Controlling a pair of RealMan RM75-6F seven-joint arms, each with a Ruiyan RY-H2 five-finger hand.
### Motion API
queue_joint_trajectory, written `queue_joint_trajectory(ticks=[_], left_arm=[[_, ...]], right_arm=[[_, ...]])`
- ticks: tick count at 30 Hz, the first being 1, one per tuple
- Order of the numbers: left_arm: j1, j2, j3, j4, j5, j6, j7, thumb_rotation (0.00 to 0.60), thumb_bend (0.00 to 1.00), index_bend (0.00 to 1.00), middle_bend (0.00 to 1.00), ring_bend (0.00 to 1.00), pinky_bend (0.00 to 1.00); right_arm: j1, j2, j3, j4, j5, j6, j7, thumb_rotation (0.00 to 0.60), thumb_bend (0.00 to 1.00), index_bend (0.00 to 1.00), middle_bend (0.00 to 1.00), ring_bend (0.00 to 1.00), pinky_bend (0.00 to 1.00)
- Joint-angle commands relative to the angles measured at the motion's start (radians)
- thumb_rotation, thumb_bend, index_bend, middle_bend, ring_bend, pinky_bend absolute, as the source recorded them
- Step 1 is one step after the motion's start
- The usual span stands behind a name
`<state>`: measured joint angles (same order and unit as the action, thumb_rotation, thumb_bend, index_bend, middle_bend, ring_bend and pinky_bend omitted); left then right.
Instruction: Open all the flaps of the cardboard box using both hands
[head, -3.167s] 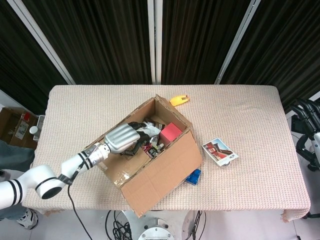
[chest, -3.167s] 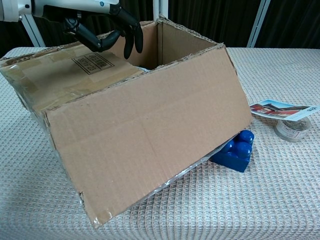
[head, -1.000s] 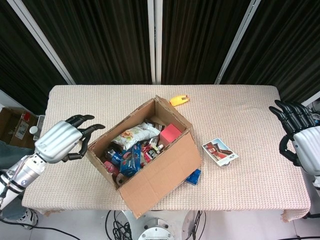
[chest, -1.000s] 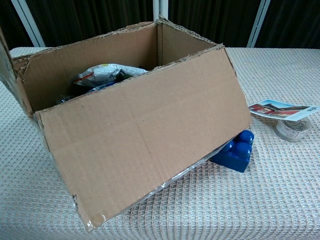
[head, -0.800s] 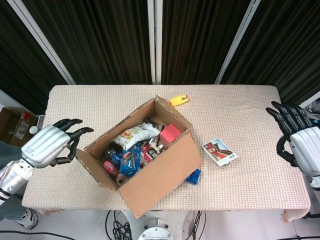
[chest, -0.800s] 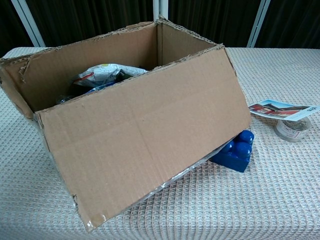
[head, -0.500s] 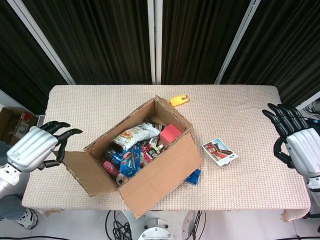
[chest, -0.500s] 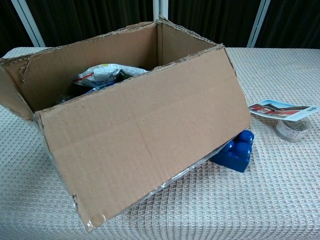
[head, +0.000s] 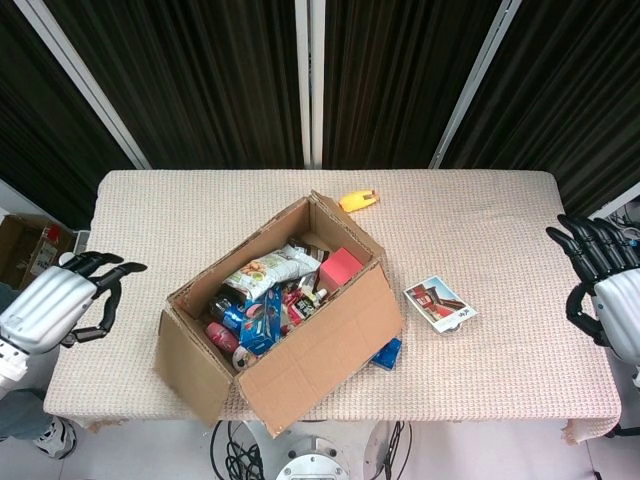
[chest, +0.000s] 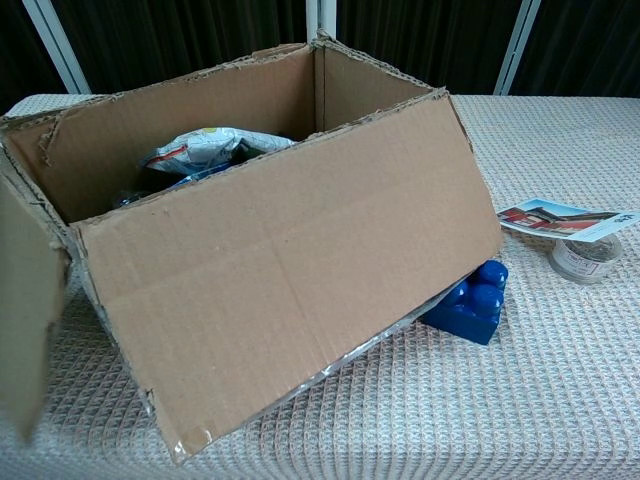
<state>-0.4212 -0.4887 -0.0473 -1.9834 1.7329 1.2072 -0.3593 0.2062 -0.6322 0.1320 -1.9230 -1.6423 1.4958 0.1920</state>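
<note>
The cardboard box (head: 320, 345) (chest: 290, 260) sits mid-table, tilted, its top open and packed with snack packets and small items. Its left end flap (head: 185, 365) (chest: 28, 300) hangs folded down outside the box. My left hand (head: 55, 305) hovers at the table's left edge, well clear of the box, fingers spread and empty. My right hand (head: 605, 285) is at the far right edge, fingers apart, holding nothing. Neither hand shows in the chest view.
A blue toy block (head: 387, 352) (chest: 472, 300) lies wedged under the box's right end. A picture card (head: 437, 300) (chest: 555, 220) and a tape roll (chest: 583, 258) lie to the right. A yellow object (head: 358, 200) sits behind the box.
The left flap has swung from sticking out sideways to hanging down outside the box. My left hand drew back leftward; my right hand moved slightly right toward the table edge.
</note>
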Motion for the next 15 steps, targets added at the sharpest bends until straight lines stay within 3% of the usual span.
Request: queue_joint_trajectory(ticks=[1, 2, 6, 8, 10, 15], left_arm=[[0.088, -0.077, 0.02, 0.052, -0.011, 0.107, 0.092, 0.391, 0.44, 0.15, 0.33, 0.15, 0.2], [0.108, -0.095, 0.027, 0.058, -0.019, 0.124, 0.125, 0.393, 0.3, 0.14, 0.28, 0.14, 0.2], [0.21, -0.188, 0.062, 0.078, -0.073, 0.205, 0.248, 0.393, 0.07, 0.1, 0.16, 0.09, 0.2], [0.25, -0.226, 0.077, 0.089, -0.096, 0.236, 0.258, 0.381, 0.04, 0.07, 0.09, 0.07, 0.2], [0.294, -0.272, 0.096, 0.13, -0.101, 0.273, 0.283, 0.375, 0.04, 0.05, 0.07, 0.06, 0.2], [0.363, -0.409, 0.119, 0.286, -0.059, 0.361, 0.312, 0.438, 0.04, 0.02, 0.05, 0.06, 0.2]], right_arm=[[-0.05, -0.048, -0.035, 0.047, -0.022, 0.044, -0.079, 0.6, 0.84, 0.0, 0.0, 0.0, 0.0], [-0.069, -0.071, -0.047, 0.066, -0.028, 0.063, -0.12, 0.6, 0.82, 0.0, 0.0, 0.0, 0.0], [-0.171, -0.219, -0.114, 0.185, -0.044, 0.141, -0.252, 0.6, 0.54, 0.0, 0.0, 0.0, 0.0], [-0.21, -0.286, -0.142, 0.252, -0.037, 0.16, -0.256, 0.6, 0.41, 0.0, 0.0, 0.0, 0.0], [-0.248, -0.357, -0.169, 0.329, -0.018, 0.163, -0.243, 0.6, 0.36, 0.0, 0.0, 0.0, 0.0], [-0.295, -0.487, -0.161, 0.467, 0.069, 0.163, -0.199, 0.6, 0.34, 0.0, 0.0, 0.0, 0.0]])
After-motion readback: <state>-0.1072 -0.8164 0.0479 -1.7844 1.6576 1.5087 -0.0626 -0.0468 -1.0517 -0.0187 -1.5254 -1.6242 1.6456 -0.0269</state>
